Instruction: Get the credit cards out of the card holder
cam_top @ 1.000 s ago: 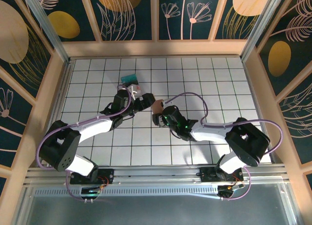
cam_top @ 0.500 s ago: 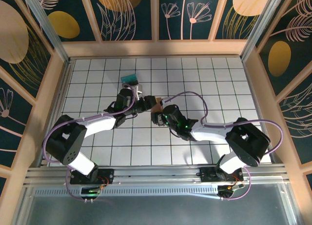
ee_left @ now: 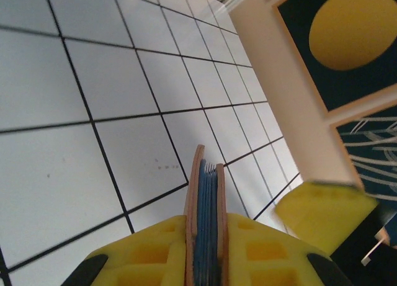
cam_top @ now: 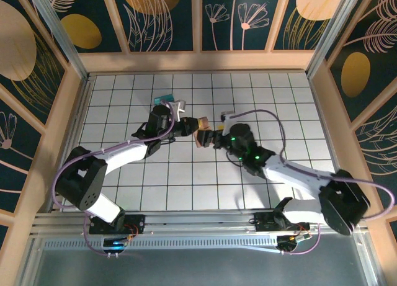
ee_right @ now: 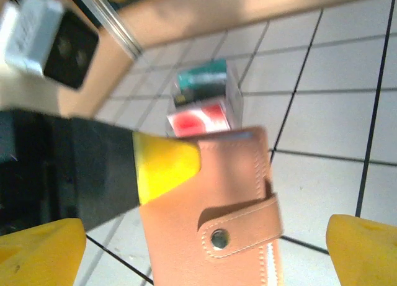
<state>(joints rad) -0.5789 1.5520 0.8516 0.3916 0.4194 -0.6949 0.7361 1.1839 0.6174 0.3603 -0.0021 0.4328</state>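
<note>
The left gripper (ee_left: 205, 229) is clamped on the card holder (ee_left: 203, 187), with one yellow pad (ee_right: 164, 165) against each tan cover. Seen edge-on, the card holder shows blue inner pockets between its covers. The right gripper (ee_right: 205, 255) stands spread wide, its fingers (ee_right: 365, 249) on either side of the card holder and apart from it. The snap tab (ee_right: 239, 227) lies across the holder's front cover. Beyond the card holder, a clear box stands on the tiled table (ee_right: 322, 131), in it a teal piece (ee_right: 201, 80) and, nearer the holder, a red-and-white piece (ee_right: 200, 117).
</note>
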